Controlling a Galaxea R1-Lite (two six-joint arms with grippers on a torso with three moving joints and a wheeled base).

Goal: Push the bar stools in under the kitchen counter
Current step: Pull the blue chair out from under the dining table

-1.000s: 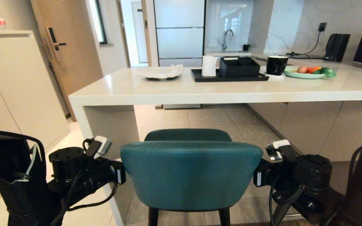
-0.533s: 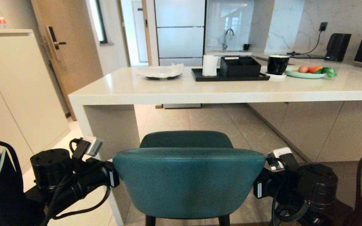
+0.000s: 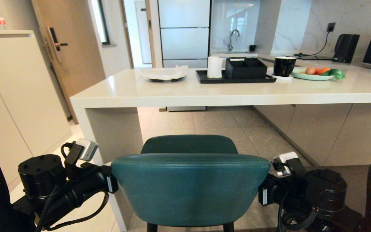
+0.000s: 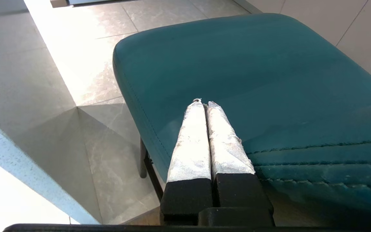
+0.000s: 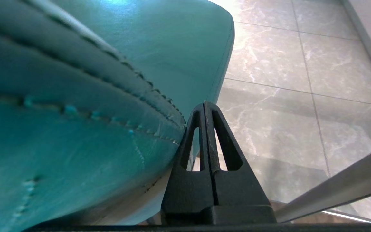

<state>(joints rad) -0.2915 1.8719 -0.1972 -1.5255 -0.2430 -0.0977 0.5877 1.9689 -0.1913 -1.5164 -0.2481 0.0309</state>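
While the teal bar stool [image 3: 190,187] stood on the tiled floor [image 3: 224,124] in front of the cream-white kitchen table [image 3: 204,93], its curved back faced the robot and its seat [image 3: 189,144] had already gone partly under the slab's near edge. At the back's left end sat the left gripper [image 4: 204,103], its tape-wrapped fingers [image 4: 190,138] pressed fully together with nothing between them, lying over the seat beside the inner face of the back. At the back's right end sat the right gripper [image 5: 205,104], its black fingers [image 5: 192,141] likewise closed tight on nothing, set against the stitched outer edge of the back, above the floor. From the head view the two wrists flanked the stool back, one at each end, with the fingers themselves hidden behind the upholstery. On the table's far side lay a plate with a crumpled white paper [image 3: 165,73], a black tray [image 3: 235,78] carrying a white roll [image 3: 214,67] and a black divided box [image 3: 246,67], a black mug [image 3: 284,66], and a pale green plate of vegetables [image 3: 314,74]. A beige cupboard unit [image 3: 14,93] stood to the left.
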